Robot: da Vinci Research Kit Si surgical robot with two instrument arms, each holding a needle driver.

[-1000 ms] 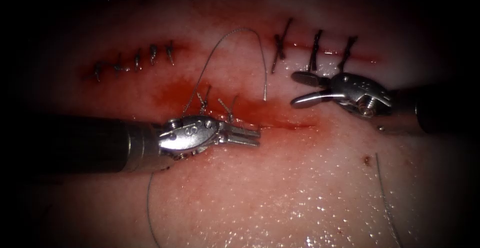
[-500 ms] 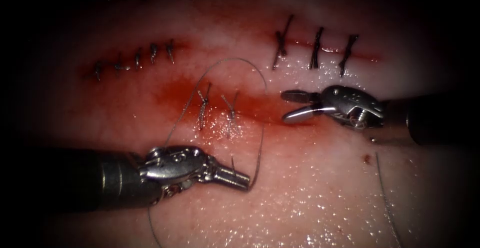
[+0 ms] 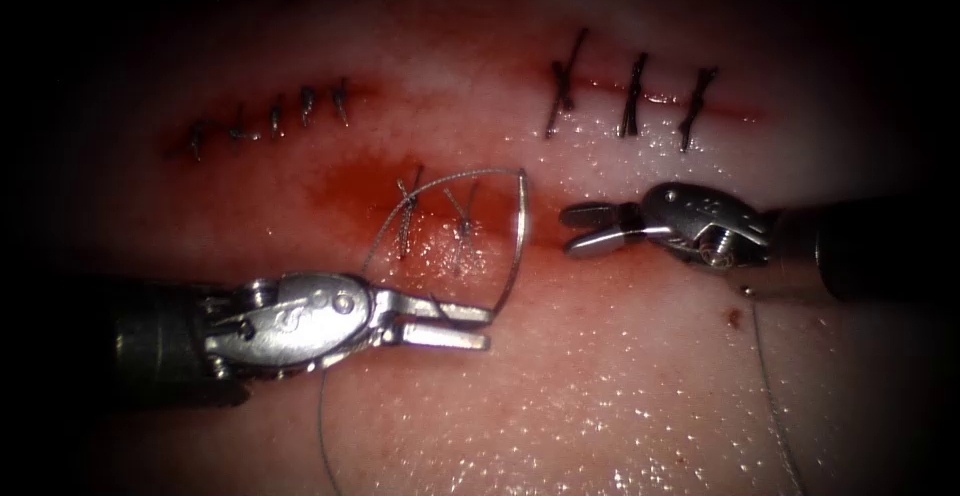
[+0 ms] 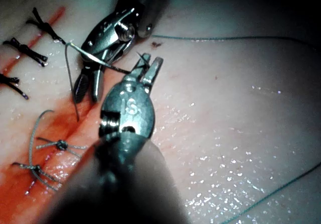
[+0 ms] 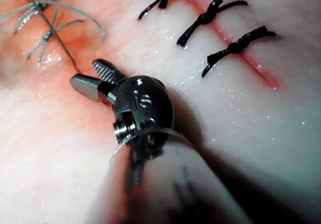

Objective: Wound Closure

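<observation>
Endoscope view, left end effector (image 3: pixel 470 324) open at needle (image 3: pixel 516 238)

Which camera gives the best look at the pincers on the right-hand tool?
The right wrist view. It sees the right tool from close, its jaws spread open, one ridged inner face showing, holding nothing. The endoscope view shows the tool side-on, jaws open. The left wrist view shows it farther off.

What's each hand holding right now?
Left hand: open, the needle resting against one jaw near its end, needle out of the tissue.
Right hand: open, holding nothing.
</observation>
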